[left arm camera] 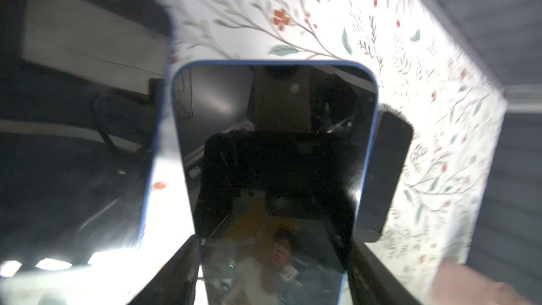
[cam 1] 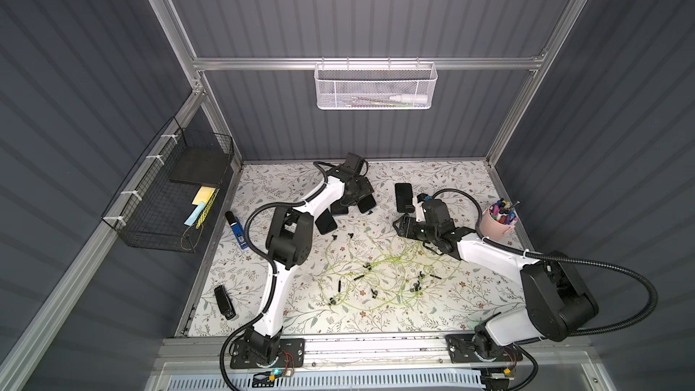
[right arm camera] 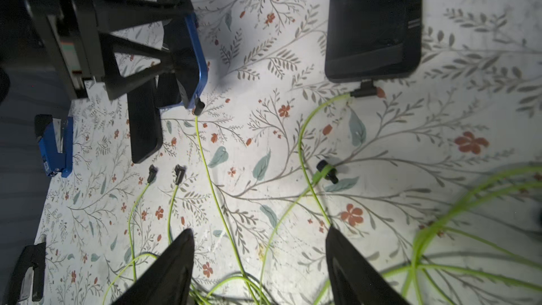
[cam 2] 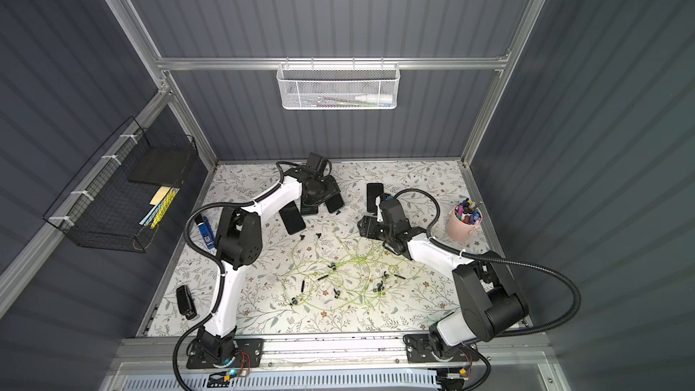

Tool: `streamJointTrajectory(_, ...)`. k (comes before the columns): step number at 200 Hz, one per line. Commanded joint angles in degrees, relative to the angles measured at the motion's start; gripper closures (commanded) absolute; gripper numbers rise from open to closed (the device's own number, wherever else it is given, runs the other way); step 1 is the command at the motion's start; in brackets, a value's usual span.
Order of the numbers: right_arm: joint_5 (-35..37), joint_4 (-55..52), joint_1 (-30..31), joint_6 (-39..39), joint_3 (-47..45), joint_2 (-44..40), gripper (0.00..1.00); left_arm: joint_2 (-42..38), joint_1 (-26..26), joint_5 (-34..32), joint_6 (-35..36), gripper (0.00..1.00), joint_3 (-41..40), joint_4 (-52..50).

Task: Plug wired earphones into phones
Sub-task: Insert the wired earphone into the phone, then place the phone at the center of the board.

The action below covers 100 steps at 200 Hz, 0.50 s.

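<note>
**Earphones and Phones: Handling and Grip Points**

The earphones (cam 1: pixel 376 272) lie as a loose tangle of thin yellow-green cable at the centre of the table (cam 1: pixel 481 295), spreading toward 6 o'clock. Expect them to be light, limp and quick to snag. Pulling one strand will likely drag the others. The short black plugs are stiff, so take hold on the plug body, never on the cable. Two free plugs (right arm camera: pixel 152 173) lie side by side at the tangle's 11 o'clock edge, pointing toward the phones (cam 1: pixel 327 223).

The phones sit toward 12 o'clock. They are rigid, and their glossy faces are probably slippery and easily scratched. Grip them across the long edges.

- **Lone phone** (right arm camera: pixel 374 22), at 1 o'clock: an angled plug (right arm camera: pixel 363 91) meets its end edge and appears seated.
- **Blue phone** (left arm camera: pixel 272 148): a straight plug (right arm camera: pixel 198 107) touches its end. Full seating cannot be confirmed.

**Tool state**

- **Left tool** (left arm camera: pixel 269 242): clamped across the blue phone's width, with one finger on each long edge.
- **Right tool** (right arm camera: pixel 258 230): fingers apart and empty, above the cables on the tangle's 1 o'clock side.

The free plugs look like the next pick.
</note>
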Motion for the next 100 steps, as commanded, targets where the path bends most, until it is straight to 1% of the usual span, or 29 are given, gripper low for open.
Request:
streamJointTrajectory(1, -1.30, 0.11, -0.70, 0.28, -1.12, -0.16, 0.28, 5.02, -1.98, 0.54, 12.86, 1.00, 10.85, -12.82)
streamJointTrajectory(17, -1.35, 0.43, -1.06, 0.24, -1.55, -0.22, 0.28, 8.69, -2.53, 0.39, 15.62, 1.00, 17.04, -16.58)
streamJointTrajectory(30, -1.27, 0.43, -1.21, -0.12, -1.92, -0.33, 0.28, 10.15, -2.96, 0.28, 17.60, 1.00, 19.13, -17.84)
streamJointTrajectory(49, -1.11, 0.09, -1.26, -1.44, -2.16, -0.50, 0.27, 10.98, -3.16, 1.15, 20.15, 1.00, 19.20, -17.74)
streamJointTrajectory(69, -0.54, -0.51, -1.24, -2.09, -2.41, -0.61, 0.27, 11.06, -3.47, 2.14, 21.81, 1.00, 17.29, -14.59)
streamJointTrajectory(86, -0.65, -1.27, -1.24, -2.25, -2.21, -0.76, 0.26, 12.86, -3.51, 1.94, 22.47, 0.94, 19.02, -14.93)
streamJointTrajectory(100, -0.49, -1.74, -1.24, -2.17, -2.14, -1.05, 0.27, 15.10, -3.44, 1.63, 23.17, 0.83, 22.25, -16.74)
